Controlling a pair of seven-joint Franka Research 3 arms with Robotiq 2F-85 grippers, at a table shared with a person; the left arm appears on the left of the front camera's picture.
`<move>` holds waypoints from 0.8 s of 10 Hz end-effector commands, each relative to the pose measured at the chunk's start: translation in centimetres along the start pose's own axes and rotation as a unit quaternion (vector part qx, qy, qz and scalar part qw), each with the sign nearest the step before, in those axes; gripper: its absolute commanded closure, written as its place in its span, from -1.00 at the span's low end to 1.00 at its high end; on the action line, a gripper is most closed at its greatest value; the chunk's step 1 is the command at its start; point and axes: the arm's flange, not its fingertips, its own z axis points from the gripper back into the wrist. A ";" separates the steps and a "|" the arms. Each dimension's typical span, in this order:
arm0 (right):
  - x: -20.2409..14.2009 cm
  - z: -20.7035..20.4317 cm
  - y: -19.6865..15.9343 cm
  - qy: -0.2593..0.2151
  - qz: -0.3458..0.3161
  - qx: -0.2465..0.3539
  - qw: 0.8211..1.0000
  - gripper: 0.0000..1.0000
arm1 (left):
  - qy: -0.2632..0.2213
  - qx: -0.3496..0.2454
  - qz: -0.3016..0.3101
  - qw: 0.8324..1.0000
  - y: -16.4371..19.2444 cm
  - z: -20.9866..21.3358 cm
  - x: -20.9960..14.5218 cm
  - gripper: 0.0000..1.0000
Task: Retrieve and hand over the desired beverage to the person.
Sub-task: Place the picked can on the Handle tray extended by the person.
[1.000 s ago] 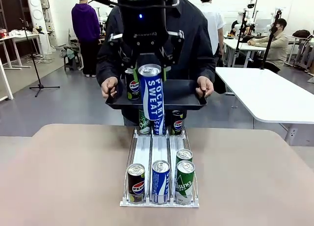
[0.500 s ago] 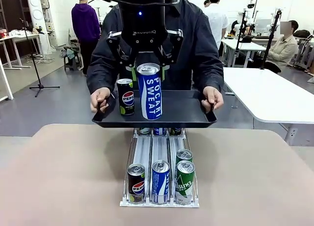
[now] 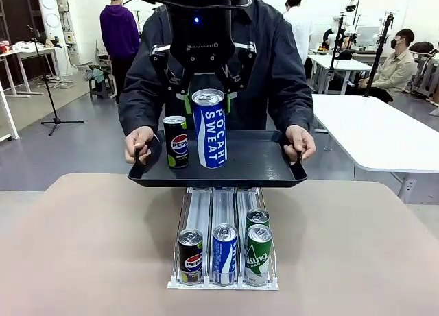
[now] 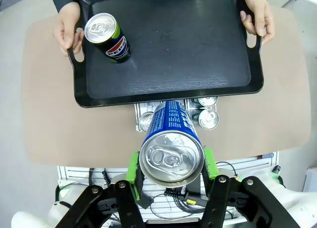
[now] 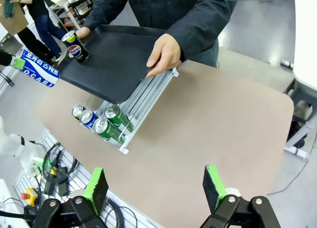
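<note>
My left gripper (image 3: 208,102) is shut on a tall blue Pocari Sweat can (image 3: 211,134) and holds it upright by its top, at the near edge of a black tray (image 3: 264,166). The person (image 3: 274,62) in a dark jacket holds this tray by both handles above the table's far side. A black Pepsi can (image 3: 175,142) stands on the tray's left part. In the left wrist view the Pocari Sweat can (image 4: 171,149) sits between the green pads (image 4: 132,167), with the tray (image 4: 178,45) beyond it. My right gripper (image 5: 155,187) is open, high above the table.
A metal can rack (image 3: 212,210) lies on the brown table (image 3: 89,247) under the tray. At its front stand a Pepsi can (image 3: 191,256), a blue can (image 3: 224,253) and a green can (image 3: 258,254), with another green can (image 3: 257,218) behind. White tables stand at the right.
The person has lowered the tray and brought it nearer, so it now hides the far end of the rack. My left gripper has held the Pocari Sweat can almost still.
</note>
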 end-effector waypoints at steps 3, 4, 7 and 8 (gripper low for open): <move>0.0 -0.2 0.0 -0.003 0.007 0.015 1.000 -1.00 | -0.007 -0.005 0.001 1.000 0.1 0.3 -0.1 0.95; 0.0 -0.2 0.0 -0.003 0.007 0.015 1.000 -1.00 | -0.007 -0.005 0.001 1.000 0.1 0.3 -0.1 0.95; 0.0 -0.2 0.0 -0.003 0.007 0.015 1.000 -1.00 | -0.010 0.014 -0.024 1.000 -1.4 -1.6 2.7 -0.15; 0.0 -0.2 0.0 -0.003 0.007 0.015 1.000 -1.00 | -0.011 0.014 -0.026 1.000 -1.7 -2.1 3.6 -0.15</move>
